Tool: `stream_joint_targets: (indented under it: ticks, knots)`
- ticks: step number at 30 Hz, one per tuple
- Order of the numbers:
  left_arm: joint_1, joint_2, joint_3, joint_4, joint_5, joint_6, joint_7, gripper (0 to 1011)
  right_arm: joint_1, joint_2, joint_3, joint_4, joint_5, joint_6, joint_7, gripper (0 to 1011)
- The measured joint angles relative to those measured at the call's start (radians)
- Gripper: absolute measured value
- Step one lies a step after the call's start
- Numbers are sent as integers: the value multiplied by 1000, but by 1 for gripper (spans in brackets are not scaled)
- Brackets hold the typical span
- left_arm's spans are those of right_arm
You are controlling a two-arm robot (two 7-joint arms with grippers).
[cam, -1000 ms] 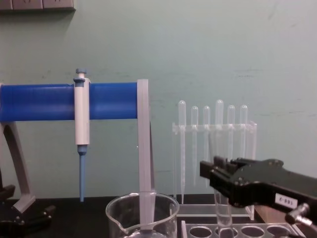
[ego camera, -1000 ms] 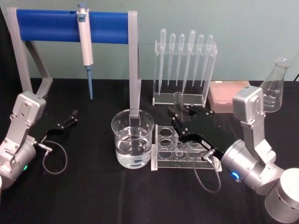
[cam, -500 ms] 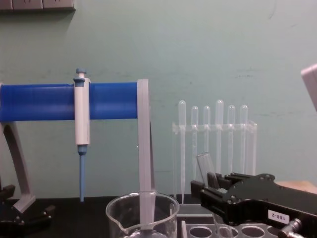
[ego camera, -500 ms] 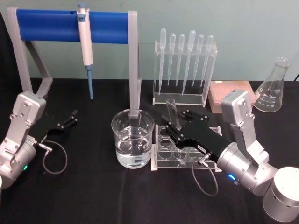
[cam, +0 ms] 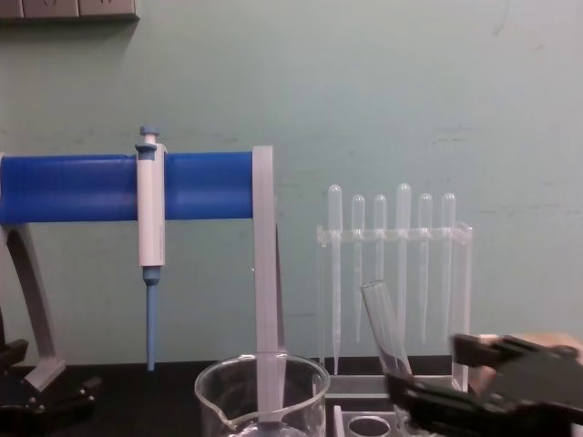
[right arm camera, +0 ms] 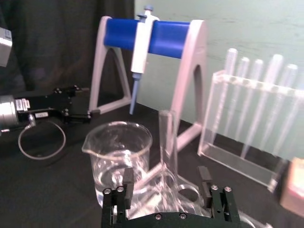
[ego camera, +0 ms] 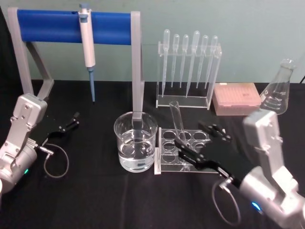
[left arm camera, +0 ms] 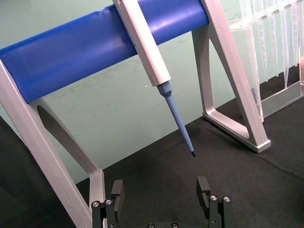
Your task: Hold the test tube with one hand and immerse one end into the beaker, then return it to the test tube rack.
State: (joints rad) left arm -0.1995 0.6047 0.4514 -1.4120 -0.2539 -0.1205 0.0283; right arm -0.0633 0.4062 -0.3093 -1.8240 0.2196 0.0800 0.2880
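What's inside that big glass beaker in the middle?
The beaker holds clear liquid, filling roughly its lower half. The test tube isn't in it; it leans in the clear rack beside it, near the right tool.

Head view looks down on the whole bench from above; chest view faces the wall low across the table. Both share the beaker and pipettor stand. Wrist views sit close behind their grippers.

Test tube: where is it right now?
The test tube leans in the clear rack, right of the beaker, with the open right gripper around it.
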Motion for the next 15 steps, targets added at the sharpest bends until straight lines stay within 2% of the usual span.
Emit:
stream_joint_targets:
  ticks: [5,6,7,8,9,11,13,15]
  knots:
    - [0,0,0,0,0,0,0,1000,-117,22,67,-87,-18,-5,-52,967]
    - [0,0,0,0,0,0,0,1000,-129,23,78,-91,-22,-7,-62,981]
    - [0,0,0,0,0,0,0,1000,-153,22,106,-93,-27,-18,-85,995]
    - [0,0,0,0,0,0,0,1000,-153,22,106,-93,-27,-18,-85,1002]
    - [0,0,0,0,0,0,0,1000,-163,18,123,-89,-27,-28,-96,1002]
    - [0,0,0,0,0,0,0,1000,-185,2,180,-57,-29,-65,-138,1002]
    - [0,0,0,0,0,0,0,1000,-184,-13,213,-22,-31,-93,-163,1002]
    - [0,0,0,0,0,0,0,1000,-177,-25,231,5,-34,-110,-177,1002]
